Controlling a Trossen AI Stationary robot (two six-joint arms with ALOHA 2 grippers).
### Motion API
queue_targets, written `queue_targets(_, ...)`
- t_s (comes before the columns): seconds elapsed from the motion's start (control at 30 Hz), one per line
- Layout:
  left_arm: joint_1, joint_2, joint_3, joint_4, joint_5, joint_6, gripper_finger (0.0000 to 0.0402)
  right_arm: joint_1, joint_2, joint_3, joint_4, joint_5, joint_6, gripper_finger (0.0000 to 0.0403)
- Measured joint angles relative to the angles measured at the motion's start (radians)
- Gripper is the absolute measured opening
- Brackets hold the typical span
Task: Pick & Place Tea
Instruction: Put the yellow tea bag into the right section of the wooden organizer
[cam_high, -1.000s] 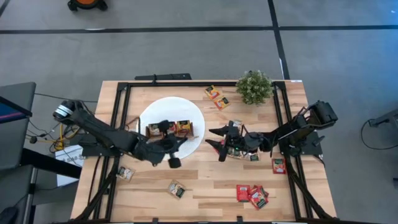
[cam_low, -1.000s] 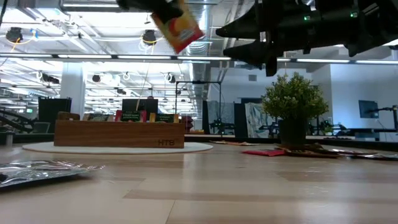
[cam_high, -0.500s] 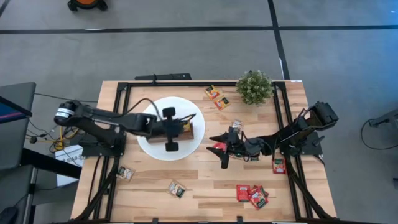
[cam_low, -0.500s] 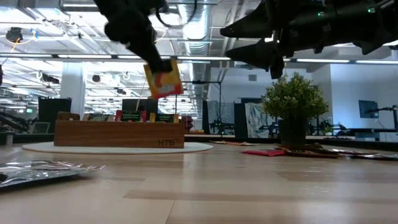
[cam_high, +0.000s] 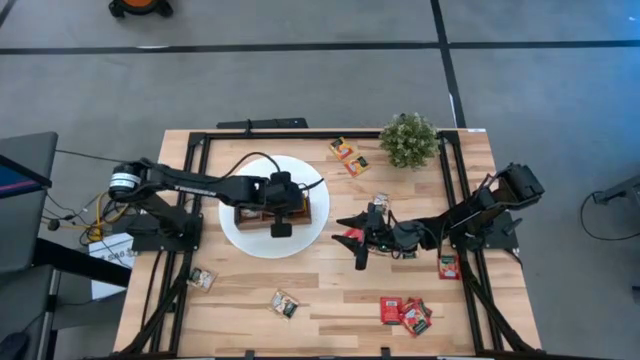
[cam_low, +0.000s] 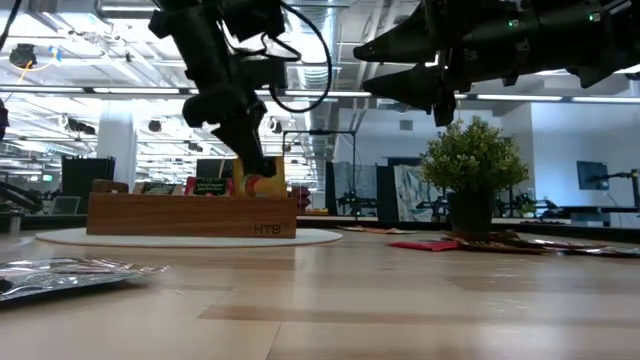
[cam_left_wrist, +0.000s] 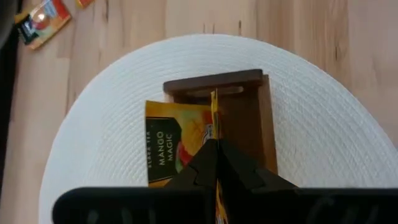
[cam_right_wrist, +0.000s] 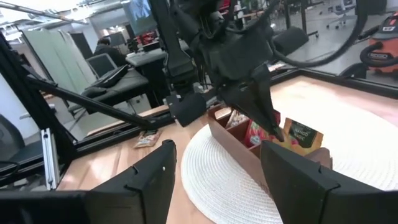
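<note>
My left gripper (cam_low: 254, 165) is shut on an orange-yellow tea sachet (cam_low: 263, 180) above the right end of the brown wooden tray (cam_high: 305, 212), which stands on the white disc (cam_high: 240, 232). The tray wall (cam_low: 190, 215) hides the sachet's lower edge. Other sachets stand in the tray (cam_right_wrist: 255, 134), and one marked Mango Magic (cam_left_wrist: 166, 146) shows beside the held one. My right gripper (cam_high: 352, 232) hangs open above the table, right of the disc, with nothing between its fingers (cam_right_wrist: 149, 180). My left gripper pinches the orange-yellow sachet's upper edge (cam_left_wrist: 214, 134) between its two fingers. The fingers slant down from the table's left side. The sachet hangs below them, seen edge-on in the wrist view, and its lower part reaches down behind the tray's wall.
A small potted plant (cam_high: 408, 140) stands at the far right. Loose sachets lie around: orange ones (cam_high: 347, 155) at the back, red ones (cam_high: 405, 312) near the front right, one by the right frame (cam_high: 448, 265), and pale ones (cam_high: 285, 303) (cam_high: 201, 279) at the front left.
My left gripper, shut on the sachet throughout, has swung from the disc's near edge toward the far edge and over the tray, and has come down and tipped steeper. The sachet, high above the tray before, now dips behind the tray's wall.
</note>
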Motion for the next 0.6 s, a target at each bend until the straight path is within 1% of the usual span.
queue_targets(0.27, 0.023, 0.020, 0.000, 0.028, -0.024, -0.015, 0.0001, 0.000, 0.000, 0.000, -0.003, -0.002, 0.000, 0.0221)
queue_targets(0.33, 0.027, 0.020, 0.000, 0.024, -0.022, -0.022, 0.0008, 0.000, 0.000, 0.000, -0.006, -0.006, 0.000, 0.0221)
queue_targets(0.43, 0.028, 0.020, 0.000, 0.023, -0.019, -0.028, 0.0034, 0.000, 0.000, 0.000, -0.006, -0.009, 0.000, 0.0221)
queue_targets(0.53, 0.027, 0.020, 0.000, 0.023, -0.021, -0.030, 0.0073, 0.000, 0.000, 0.000, -0.006, -0.022, 0.000, 0.0221)
queue_targets(0.6, 0.027, 0.020, 0.000, 0.023, -0.051, -0.032, 0.0100, 0.000, 0.000, 0.000, -0.005, -0.029, 0.000, 0.0221)
